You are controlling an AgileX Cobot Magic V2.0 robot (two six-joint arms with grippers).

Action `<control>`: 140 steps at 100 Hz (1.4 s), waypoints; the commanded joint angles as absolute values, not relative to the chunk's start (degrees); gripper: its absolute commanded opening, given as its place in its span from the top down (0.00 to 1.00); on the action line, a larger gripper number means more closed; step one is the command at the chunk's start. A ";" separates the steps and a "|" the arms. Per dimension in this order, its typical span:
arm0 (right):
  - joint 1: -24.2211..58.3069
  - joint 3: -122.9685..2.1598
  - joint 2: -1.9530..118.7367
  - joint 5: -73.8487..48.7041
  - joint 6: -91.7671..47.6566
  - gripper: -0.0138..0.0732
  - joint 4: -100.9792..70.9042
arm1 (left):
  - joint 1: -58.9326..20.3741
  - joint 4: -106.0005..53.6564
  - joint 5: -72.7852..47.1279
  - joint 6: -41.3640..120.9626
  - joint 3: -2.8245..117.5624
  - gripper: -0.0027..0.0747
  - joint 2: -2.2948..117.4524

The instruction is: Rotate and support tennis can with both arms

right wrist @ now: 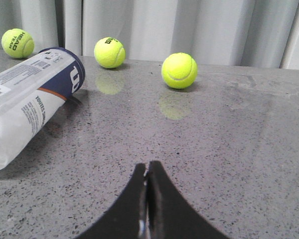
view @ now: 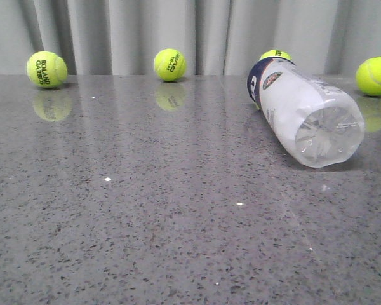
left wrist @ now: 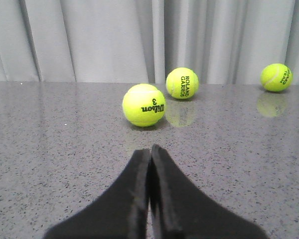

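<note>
The tennis can (view: 305,114) lies on its side on the grey table at the right of the front view, its clear ribbed bottom towards me and its navy band with the red-green emblem at the far end. It also shows in the right wrist view (right wrist: 30,99), with its barcode and white W. It looks empty. My left gripper (left wrist: 150,149) is shut on nothing, low over the table, facing a Wilson ball (left wrist: 144,104). My right gripper (right wrist: 148,164) is shut on nothing, apart from the can. Neither arm shows in the front view.
Yellow-green tennis balls stand along the table's far edge before a grey curtain: a Roland Garros ball (view: 46,69), a Head ball (view: 169,64), one behind the can (view: 275,55), one at far right (view: 375,75). The right wrist view shows a plain ball (right wrist: 179,70).
</note>
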State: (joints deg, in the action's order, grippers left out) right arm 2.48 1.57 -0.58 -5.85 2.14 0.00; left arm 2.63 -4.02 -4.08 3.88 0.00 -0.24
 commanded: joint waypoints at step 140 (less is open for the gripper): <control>2.62 -44.23 35.85 -40.58 2.18 0.18 -3.50 | 2.78 -4.51 0.56 3.31 -2.51 0.99 -2.08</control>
